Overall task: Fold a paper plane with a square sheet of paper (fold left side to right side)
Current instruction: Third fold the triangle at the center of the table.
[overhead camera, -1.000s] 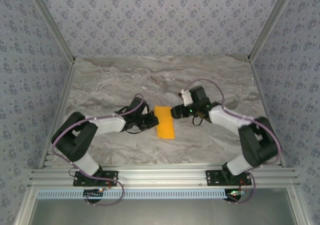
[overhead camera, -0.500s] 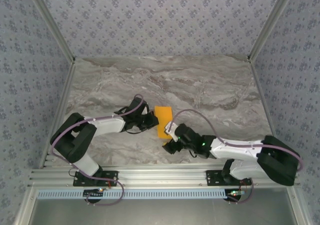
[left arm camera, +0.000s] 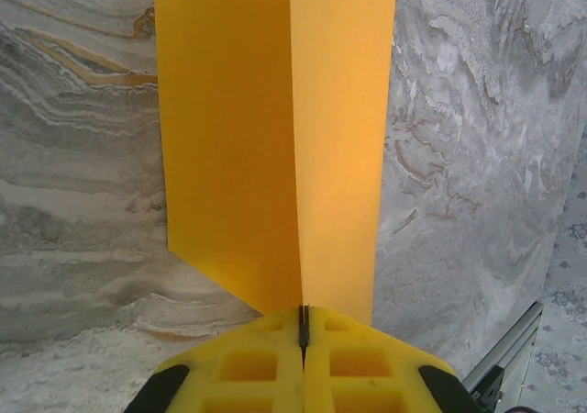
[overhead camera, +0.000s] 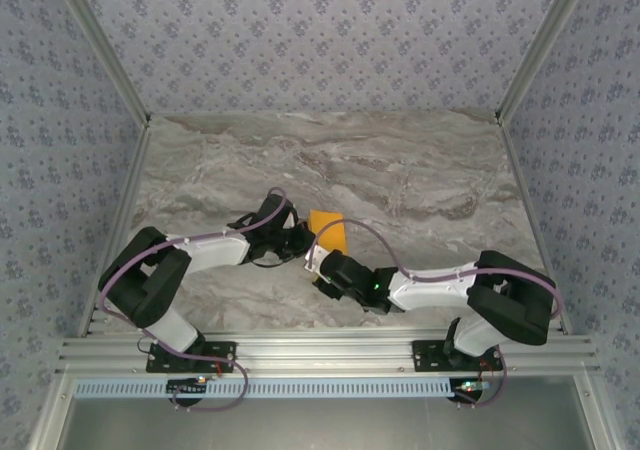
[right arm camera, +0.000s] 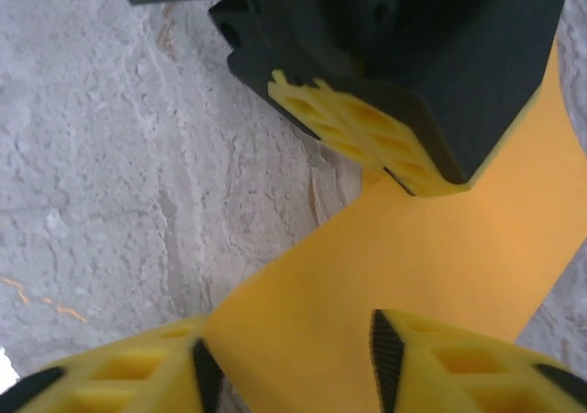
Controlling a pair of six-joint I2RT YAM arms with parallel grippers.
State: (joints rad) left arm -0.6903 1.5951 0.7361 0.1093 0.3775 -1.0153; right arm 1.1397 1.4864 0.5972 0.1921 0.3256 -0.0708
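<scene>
The square sheet of paper [overhead camera: 331,232], folded into a narrow orange strip, is seen lying on the table [overhead camera: 430,175] between the two arms. Its left edge is pinched by the closed left pincer [left arm camera: 303,314]. The right pincer [right arm camera: 289,358] is held open, fingers apart astride the sheet's near corner.

Grey veined marble tabletop [overhead camera: 420,165], floral-papered walls [overhead camera: 320,40] on three sides, aluminium rail [overhead camera: 320,351] along near edge.
</scene>
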